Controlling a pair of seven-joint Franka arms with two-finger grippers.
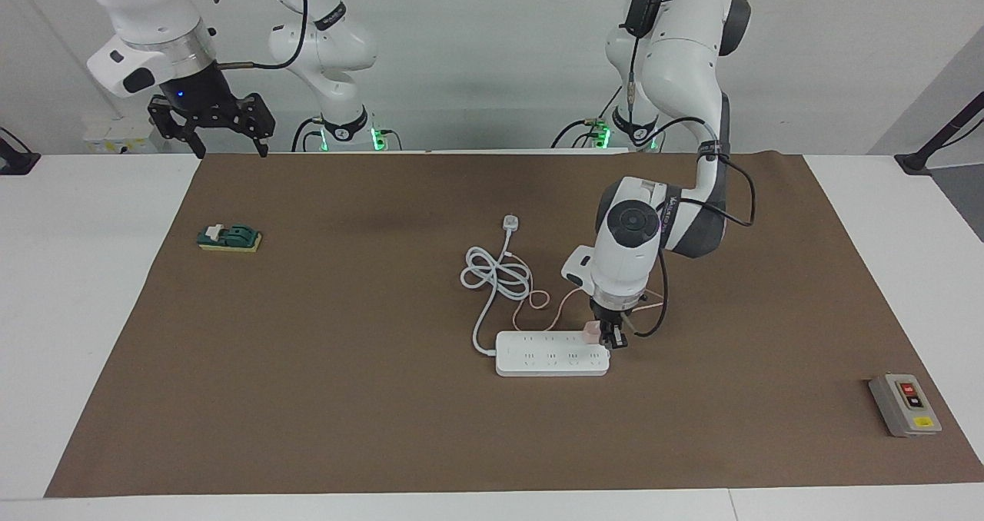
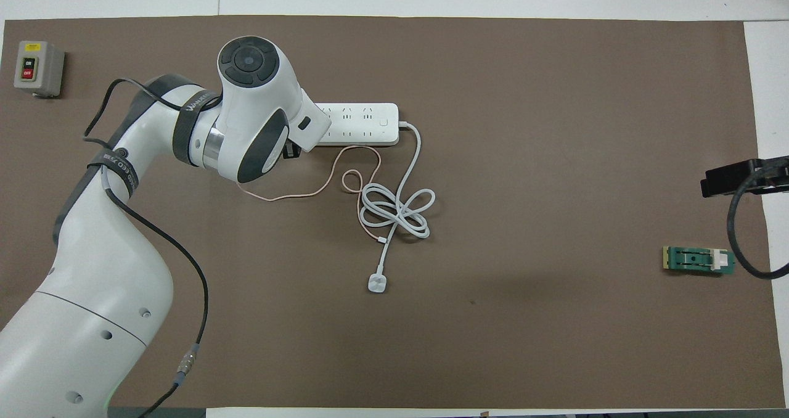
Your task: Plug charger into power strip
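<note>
The strip, a flat white bar with rounded corners and two rows of sockets, lies near the middle of the brown mat, with bare mat all round it except on the side nearer the robots. There its thick white cord lies in loose loops and ends in a small white plug.

The left gripper points straight down at the strip's corner toward the left arm's end, jaws partly open. The charger, a small pale pink cube, sits on the strip's edge just beside the fingers; whether they pinch it I cannot tell, as the wrist hides it from above. Its thin pink cable curls across the mat.

The right gripper waits high over the mat's edge, jaws apart.

A grey switch box and a green block lie well apart, near opposite ends of the mat.
</note>
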